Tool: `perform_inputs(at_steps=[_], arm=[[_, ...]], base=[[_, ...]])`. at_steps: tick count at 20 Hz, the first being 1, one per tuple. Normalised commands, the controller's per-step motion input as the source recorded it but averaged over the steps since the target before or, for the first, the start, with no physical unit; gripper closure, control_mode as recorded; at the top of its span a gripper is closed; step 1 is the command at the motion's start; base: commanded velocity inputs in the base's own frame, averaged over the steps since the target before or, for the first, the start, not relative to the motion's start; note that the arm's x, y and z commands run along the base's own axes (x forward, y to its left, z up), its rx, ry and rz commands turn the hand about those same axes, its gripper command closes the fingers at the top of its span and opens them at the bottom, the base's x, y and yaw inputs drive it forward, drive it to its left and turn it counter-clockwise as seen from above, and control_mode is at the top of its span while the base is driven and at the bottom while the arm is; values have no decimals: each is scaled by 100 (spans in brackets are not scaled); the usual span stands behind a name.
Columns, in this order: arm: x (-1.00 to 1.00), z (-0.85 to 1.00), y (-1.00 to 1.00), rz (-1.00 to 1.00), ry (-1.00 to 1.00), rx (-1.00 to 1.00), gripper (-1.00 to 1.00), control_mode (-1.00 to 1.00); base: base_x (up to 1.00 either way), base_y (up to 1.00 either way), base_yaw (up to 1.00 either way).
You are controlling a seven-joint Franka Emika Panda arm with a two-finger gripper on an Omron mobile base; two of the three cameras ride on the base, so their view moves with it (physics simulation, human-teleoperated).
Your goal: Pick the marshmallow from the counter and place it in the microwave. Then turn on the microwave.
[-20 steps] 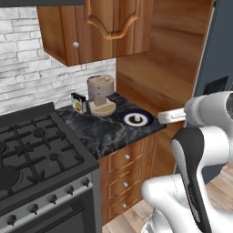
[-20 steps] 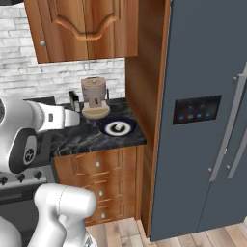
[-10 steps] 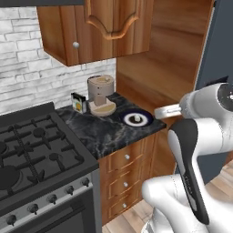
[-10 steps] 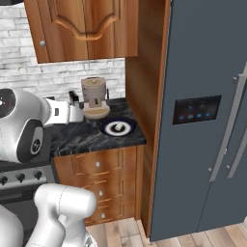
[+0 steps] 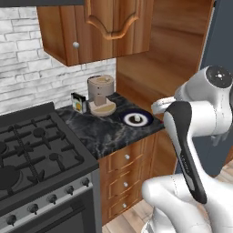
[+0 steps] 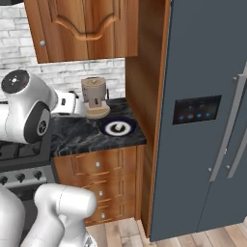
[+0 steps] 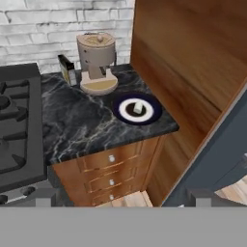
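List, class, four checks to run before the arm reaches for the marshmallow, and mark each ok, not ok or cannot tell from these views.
1. Marshmallow located, lying on the round dish: ok.
2. Dish rests on the dark stone counter, near its right end: ok.
3. Space directly above the marshmallow clear; the beige appliance stands behind the dish: ok.
4. Gripper open and empty: ok.
5. Gripper down at the marshmallow: not ok, it looks down on the counter from a distance.
6. Microwave door open: cannot tell.
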Motion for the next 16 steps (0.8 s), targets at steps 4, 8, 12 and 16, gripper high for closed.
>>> perform_inputs(at_steps=[4, 8, 12, 16], arm=[[19, -5, 0, 0, 12, 0, -100, -100], [25, -20, 0, 0, 5, 0, -100, -100], [29, -28, 0, 0, 3, 0, -100, -100], [31, -30, 0, 0, 2, 0, -100, -100]], base=[[0, 0, 0], [0, 0, 0], [0, 0, 0], [0, 0, 0]])
